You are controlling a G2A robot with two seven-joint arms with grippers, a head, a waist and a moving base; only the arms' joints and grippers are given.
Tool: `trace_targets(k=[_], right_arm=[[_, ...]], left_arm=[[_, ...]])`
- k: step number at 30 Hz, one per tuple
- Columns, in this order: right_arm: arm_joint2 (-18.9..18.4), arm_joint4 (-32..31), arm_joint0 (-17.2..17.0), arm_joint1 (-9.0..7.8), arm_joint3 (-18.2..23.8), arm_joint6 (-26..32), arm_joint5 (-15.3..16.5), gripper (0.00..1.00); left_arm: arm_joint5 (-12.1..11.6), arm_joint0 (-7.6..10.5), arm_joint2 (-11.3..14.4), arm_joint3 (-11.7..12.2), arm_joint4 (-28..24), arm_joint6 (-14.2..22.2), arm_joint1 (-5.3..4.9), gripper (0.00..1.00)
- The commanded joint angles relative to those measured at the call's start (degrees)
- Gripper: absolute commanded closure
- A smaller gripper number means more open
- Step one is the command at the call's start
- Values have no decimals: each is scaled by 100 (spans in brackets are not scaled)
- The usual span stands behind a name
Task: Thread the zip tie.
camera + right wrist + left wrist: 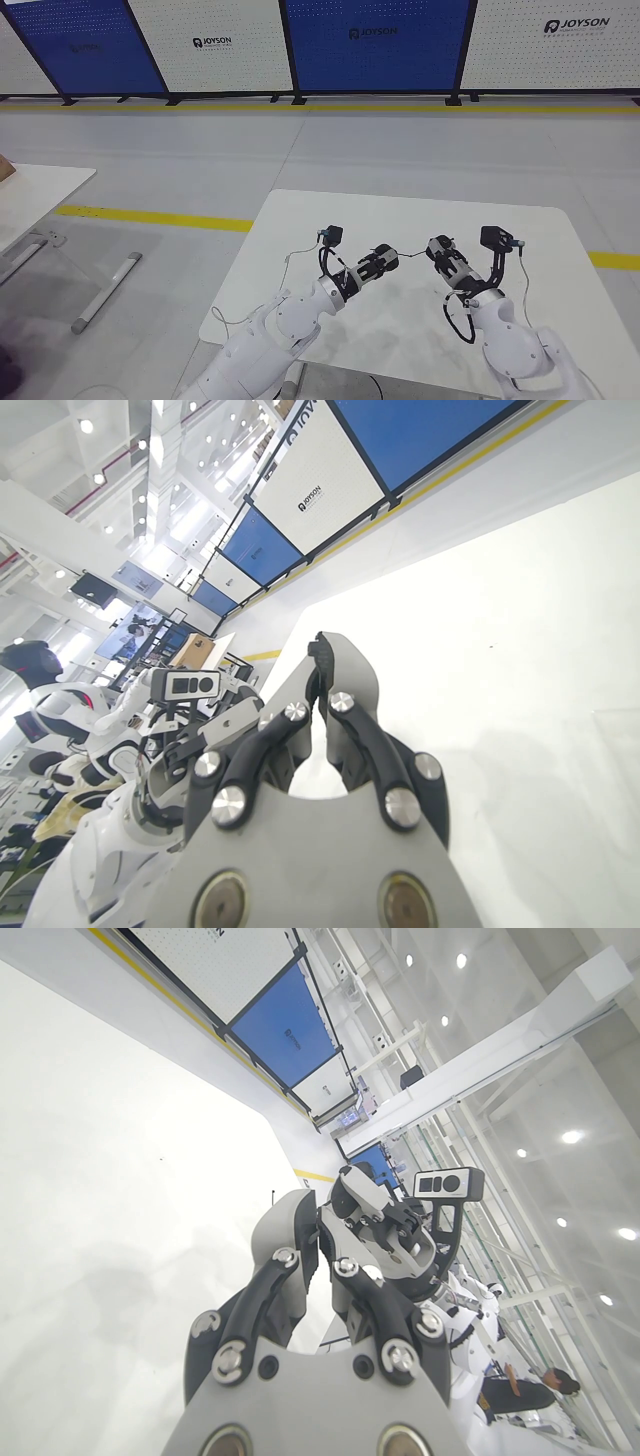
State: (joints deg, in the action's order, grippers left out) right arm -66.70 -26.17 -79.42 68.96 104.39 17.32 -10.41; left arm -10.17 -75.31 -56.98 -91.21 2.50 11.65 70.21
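Note:
Both grippers hang close together above the middle of the white table, tips facing each other. The zip tie is a thin dark strip stretched across the small gap between them. My left gripper is shut on one end, and in the left wrist view its pads are pressed together, with a thin black tip of the tie sticking out beside them. My right gripper is shut on the other end, its ribbed pads closed in the right wrist view.
The tabletop around and under the grippers is bare white. A second white table stands off to the left, with a grey tube lying on the floor beside it. Blue and white panels line the back.

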Motion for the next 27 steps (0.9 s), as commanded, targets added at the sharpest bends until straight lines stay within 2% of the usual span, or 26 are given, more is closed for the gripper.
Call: trace_targets(k=[1,19,27], right_arm=[[11,-7,13,8,-10,-1,-5,100],[-81,-110,-97,42,92,-19,7,100],[-37,-204,-31,65,7,104,-33,100]], left_arm=[[0,0,0,0,0,0,0,100],[0,0,0,0,0,0,0,100],[0,0,0,0,0,0,0,100]])
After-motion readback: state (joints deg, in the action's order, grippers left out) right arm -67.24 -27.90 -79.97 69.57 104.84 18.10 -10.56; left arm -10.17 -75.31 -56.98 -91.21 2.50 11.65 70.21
